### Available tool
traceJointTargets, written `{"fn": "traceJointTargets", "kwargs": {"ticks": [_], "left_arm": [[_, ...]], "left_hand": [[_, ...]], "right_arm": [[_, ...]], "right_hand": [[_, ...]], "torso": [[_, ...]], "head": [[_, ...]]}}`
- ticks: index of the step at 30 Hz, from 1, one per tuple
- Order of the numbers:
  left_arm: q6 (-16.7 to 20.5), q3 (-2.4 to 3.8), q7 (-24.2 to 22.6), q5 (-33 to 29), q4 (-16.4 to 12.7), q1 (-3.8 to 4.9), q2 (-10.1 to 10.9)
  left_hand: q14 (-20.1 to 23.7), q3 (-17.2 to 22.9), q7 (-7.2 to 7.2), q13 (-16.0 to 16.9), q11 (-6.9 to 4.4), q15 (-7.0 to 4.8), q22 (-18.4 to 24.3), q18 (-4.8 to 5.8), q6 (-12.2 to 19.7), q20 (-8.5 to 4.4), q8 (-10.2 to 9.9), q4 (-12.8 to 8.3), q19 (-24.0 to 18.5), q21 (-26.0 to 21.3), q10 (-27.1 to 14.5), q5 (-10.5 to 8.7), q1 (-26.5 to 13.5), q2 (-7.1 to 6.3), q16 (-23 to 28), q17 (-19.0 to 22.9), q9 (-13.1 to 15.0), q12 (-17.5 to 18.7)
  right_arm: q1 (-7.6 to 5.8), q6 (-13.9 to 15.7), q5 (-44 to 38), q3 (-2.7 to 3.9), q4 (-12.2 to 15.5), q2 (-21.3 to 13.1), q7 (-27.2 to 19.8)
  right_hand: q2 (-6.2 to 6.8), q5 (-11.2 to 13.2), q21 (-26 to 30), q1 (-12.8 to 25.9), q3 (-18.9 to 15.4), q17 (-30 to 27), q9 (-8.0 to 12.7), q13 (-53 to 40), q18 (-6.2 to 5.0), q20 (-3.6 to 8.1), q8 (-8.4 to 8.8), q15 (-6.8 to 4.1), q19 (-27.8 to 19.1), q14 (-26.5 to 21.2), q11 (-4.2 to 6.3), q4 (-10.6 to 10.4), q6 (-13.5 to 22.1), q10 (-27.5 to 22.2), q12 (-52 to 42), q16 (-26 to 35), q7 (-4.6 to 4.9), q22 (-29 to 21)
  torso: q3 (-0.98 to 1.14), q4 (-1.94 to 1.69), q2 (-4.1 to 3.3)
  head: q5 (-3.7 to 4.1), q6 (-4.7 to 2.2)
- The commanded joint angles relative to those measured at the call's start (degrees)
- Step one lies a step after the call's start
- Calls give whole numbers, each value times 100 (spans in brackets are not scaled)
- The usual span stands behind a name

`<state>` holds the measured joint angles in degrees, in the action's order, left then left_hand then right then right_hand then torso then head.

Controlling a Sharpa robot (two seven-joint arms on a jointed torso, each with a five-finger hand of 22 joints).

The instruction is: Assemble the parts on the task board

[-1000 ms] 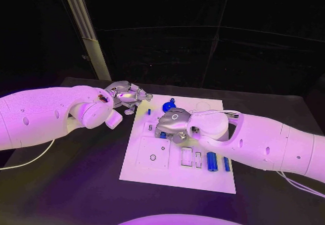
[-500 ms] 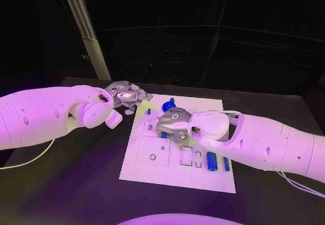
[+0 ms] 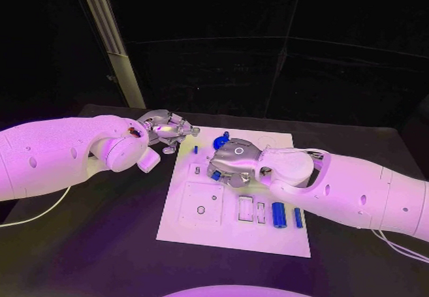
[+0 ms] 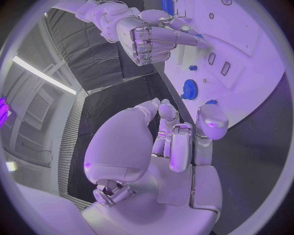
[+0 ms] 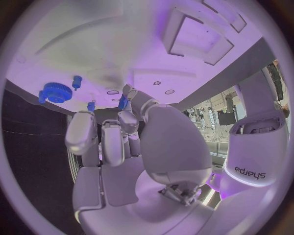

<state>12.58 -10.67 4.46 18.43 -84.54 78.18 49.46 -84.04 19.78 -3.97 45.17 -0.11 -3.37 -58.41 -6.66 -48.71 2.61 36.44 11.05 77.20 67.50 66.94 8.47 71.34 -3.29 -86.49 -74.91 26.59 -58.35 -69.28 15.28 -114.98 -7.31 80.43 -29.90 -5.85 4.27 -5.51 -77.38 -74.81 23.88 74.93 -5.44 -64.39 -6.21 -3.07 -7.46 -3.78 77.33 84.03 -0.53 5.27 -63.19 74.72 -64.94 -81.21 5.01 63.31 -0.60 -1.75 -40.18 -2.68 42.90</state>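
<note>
Task board [image 3: 232,231]: white plate mid-table with rectangular cutouts, blue gear [image 3: 223,137] at far edge, two blue pegs [image 3: 279,214] near right side. Right hand [image 3: 231,163] over board, grip unclear. Left hand [image 3: 166,130] off board's far-left corner, fingers curled, empty

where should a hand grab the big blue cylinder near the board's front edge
Across the middle of the cylinder, from straight above. It lies flat on the board, long axis running front to back, with a slot on one side and a thinner blue piece on the other, leaving narrow gaps.
</note>
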Motion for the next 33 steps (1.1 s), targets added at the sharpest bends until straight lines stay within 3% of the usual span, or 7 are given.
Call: {"fn": "traceJointTargets", "kwargs": {"ticks": [1, 7, 11, 19, 22, 28, 33], "left_arm": [[-73, 3, 11, -24, -8, 9, 0], [-84, 2, 6, -24, -6, 8, -3], [-95, -7, -25, -24, -19, 6, 1], [-44, -149, -478, -445, -125, -44, 57], [-42, -183, -694, -651, -154, -83, 68], [-137, -214, -893, -842, -219, -171, 74], [-340, -224, -967, -893, -319, -247, 71]], "left_hand": [[-457, 0, -14, -4, -5, -44, 9, 16, 44, -17, 36, -32, 39, 2, -40, 0, 47, 21, -11, -1033, 8, -17], [-455, -6, -39, -73, 9, -38, 12, 17, 111, -16, 16, -32, 38, -4, -91, -4, 46, 23, -5, -1024, -9, 27], [-452, -13, -138, -127, 82, 13, 10, 24, 321, 14, -151, 3, 39, -10, -133, -3, 12, 42, -1, -1018, -132, 47], [-434, 47, -350, -425, 269, 168, 27, 19, 363, 166, -811, -17, 11, -47, -346, -1, 60, 88, 30, -973, -748, 190], [-427, 82, -398, -567, 299, 204, 23, 13, 306, 202, -1101, -53, -5, -52, -425, -2, 88, 106, 34, -963, -1026, 258], [-425, 32, -432, -638, 335, 237, -16, 17, 271, 235, -1440, -51, -7, -29, -444, -14, 27, 74, 31, -963, -1342, 245], [-439, -115, -512, -644, 406, 292, -127, 37, 316, 288, -1770, -41, 27, 53, -405, -22, -43, 5, -6, -1007, -1629, 172]], "right_arm": [[-14, 367, 656, 6, -8, -51, 143], [-15, 368, 1434, 7, -36, -155, 178], [-15, 600, 2109, 6, -12, -260, 97], [-15, 1426, 4316, 2, 137, -636, -454], [-15, 1574, 4773, 1, 202, -753, -592], [-14, 1760, 5346, 0, 326, -939, -691], [-14, 1876, 5513, -1, 389, -1019, -659]], "right_hand": [[11, -38, -40, 49, -13, 313, -25, -14, 101, -1, 39, 56, 36, 375, -32, -50, 2, 31, -32, -29, 66, 6], [25, -103, -50, 86, -73, 338, -1, -29, 104, -18, 105, 79, 45, 379, -62, -108, 69, 28, -43, -50, 104, 25], [19, -161, -68, 104, -104, 359, 9, -57, 110, -27, 135, 95, 62, 383, -82, -145, 92, 41, -71, -68, 130, 61], [4, -233, -71, 106, -131, 343, 20, -44, 110, -40, 170, 116, 62, 378, -108, -182, 113, 19, -55, -59, 161, 63], [-7, -267, -74, 89, -134, 351, 25, -32, 111, -48, 186, 125, 63, 378, -119, -187, 123, 0, -39, -65, 176, 69], [-14, -289, -78, 82, -137, 361, 28, -34, 112, -53, 194, 130, 66, 380, -127, -192, 127, -5, -39, -73, 186, 76], [-13, -310, -82, 83, -145, 365, 30, -35, 113, -58, 201, 137, 69, 380, -136, -199, 129, -8, -38, -76, 198, 83]], "torso": [[-4, 6, -1], [-4, -1, -3], [-4, -3, -3], [-5, -1, 1], [-6, 5, 5], [-3, 7, 6], [-4, 1, 1]], "head": [[-5, -23], [-7, -26], [-5, -30], [11, -84], [9, -112], [25, -182], [62, -290]]}}
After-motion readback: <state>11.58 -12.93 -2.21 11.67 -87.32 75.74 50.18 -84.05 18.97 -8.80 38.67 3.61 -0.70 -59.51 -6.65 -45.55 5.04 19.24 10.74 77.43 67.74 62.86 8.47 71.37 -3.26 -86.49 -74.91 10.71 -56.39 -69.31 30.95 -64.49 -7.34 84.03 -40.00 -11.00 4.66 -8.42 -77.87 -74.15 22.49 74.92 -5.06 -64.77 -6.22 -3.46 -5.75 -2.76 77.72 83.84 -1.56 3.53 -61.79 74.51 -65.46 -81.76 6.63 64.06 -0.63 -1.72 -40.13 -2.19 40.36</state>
